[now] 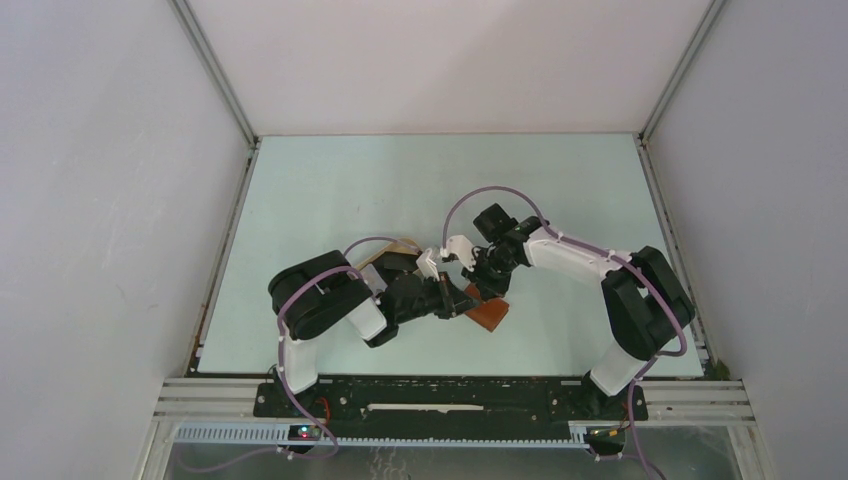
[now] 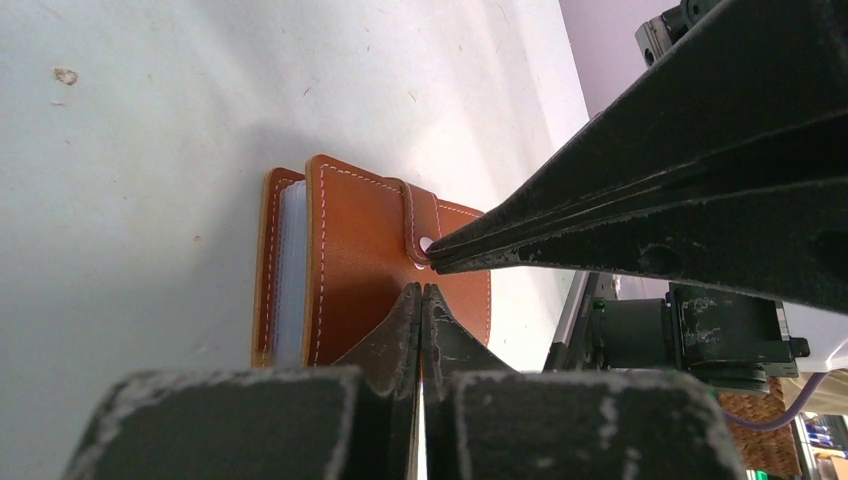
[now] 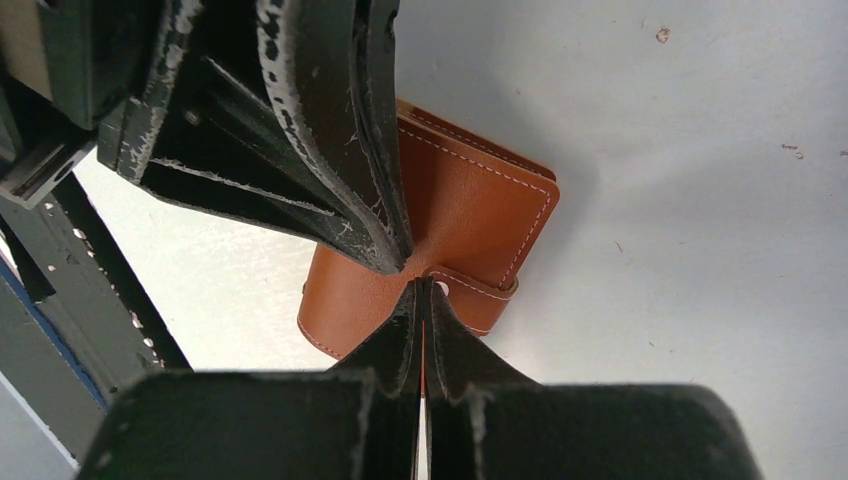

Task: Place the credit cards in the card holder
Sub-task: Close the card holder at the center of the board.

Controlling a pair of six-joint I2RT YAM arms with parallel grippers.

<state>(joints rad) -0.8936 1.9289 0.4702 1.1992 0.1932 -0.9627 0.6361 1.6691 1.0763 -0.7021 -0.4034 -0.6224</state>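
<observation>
Meeting over one closed card holder (image 2: 350, 250): left tool (image 2: 421, 290), right tool (image 3: 421, 285), both pinched fully closed, holding nothing.

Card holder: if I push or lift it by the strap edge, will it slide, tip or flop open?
The card holder lies flat on the smooth table, so a push probably slides it rather than tips it. Its stitched covers look fairly stiff; the thin strap likely flexes. With the strap closed over it, it probably won't flop open when lifted.

Bright, even light; soft shadows; nearest wrist-view foreground blurred.
</observation>
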